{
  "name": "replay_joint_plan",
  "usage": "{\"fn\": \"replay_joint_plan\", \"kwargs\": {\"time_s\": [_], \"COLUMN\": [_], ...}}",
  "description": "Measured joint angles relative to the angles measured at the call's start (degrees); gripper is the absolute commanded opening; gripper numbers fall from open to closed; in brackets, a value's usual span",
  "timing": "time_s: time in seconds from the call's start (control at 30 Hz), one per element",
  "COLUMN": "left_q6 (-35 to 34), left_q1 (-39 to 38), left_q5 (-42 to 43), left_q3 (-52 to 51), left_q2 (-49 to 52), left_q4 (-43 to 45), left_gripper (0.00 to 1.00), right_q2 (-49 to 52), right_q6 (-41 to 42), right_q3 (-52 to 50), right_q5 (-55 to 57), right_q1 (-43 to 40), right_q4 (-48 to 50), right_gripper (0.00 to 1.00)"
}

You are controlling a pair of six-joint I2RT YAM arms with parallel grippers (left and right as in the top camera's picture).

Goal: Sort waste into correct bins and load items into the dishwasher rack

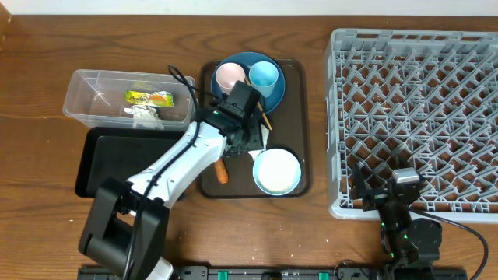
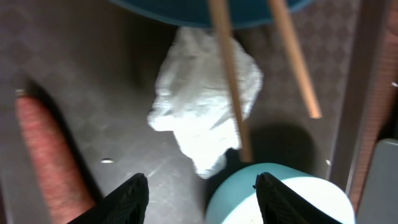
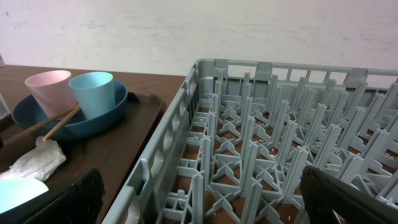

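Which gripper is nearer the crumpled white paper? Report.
Left. The left gripper hovers just above the crumpled white paper; the right gripper is away at the dishwasher rack.

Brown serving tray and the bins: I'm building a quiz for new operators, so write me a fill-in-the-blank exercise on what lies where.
The pink cup and the light blue cup stand on the blue ___.
The yellow-green wrapper lies in the clear ___.
The left end effector, open, hovers above the crumpled white ___.
The orange ___ lies on the brown tray, left of the white bowl.
Missing words: plate; tub; paper; carrot.
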Motion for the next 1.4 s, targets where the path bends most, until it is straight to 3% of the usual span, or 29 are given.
{"fn": "replay_joint_plan", "kwargs": {"time_s": [0.43, 0.53, 0.83, 1.07, 1.4], "left_q6": [0.4, 2.3, 9.3, 9.4, 5.0], "left_q1": [-0.8, -0.6, 3.6, 9.5, 8.7], "left_q5": [0.3, 2.4, 6.1, 5.5, 6.0], "left_q3": [0.0, 0.0, 0.0, -0.2, -2.7], "left_q2": [0.0, 0.0, -0.3, -0.5, 1.0], "left_q4": [1.2, 1.2, -1.9, -1.9, 4.0], "left_gripper": [0.56, 0.52, 0.51, 0.57, 0.65], "right_q2": [0.0, 0.0, 0.0, 0.0, 0.0], "right_q6": [0.0, 0.0, 0.0, 0.0, 0.0], "right_q3": [0.0, 0.0, 0.0, 0.0, 0.0], "right_q5": [0.0, 0.0, 0.0, 0.0, 0.0], "right_q1": [0.0, 0.0, 0.0, 0.0, 0.0], "right_q4": [0.0, 0.0, 0.0, 0.0, 0.0], "right_gripper": [0.99, 0.99, 0.99, 0.99, 0.99]}}
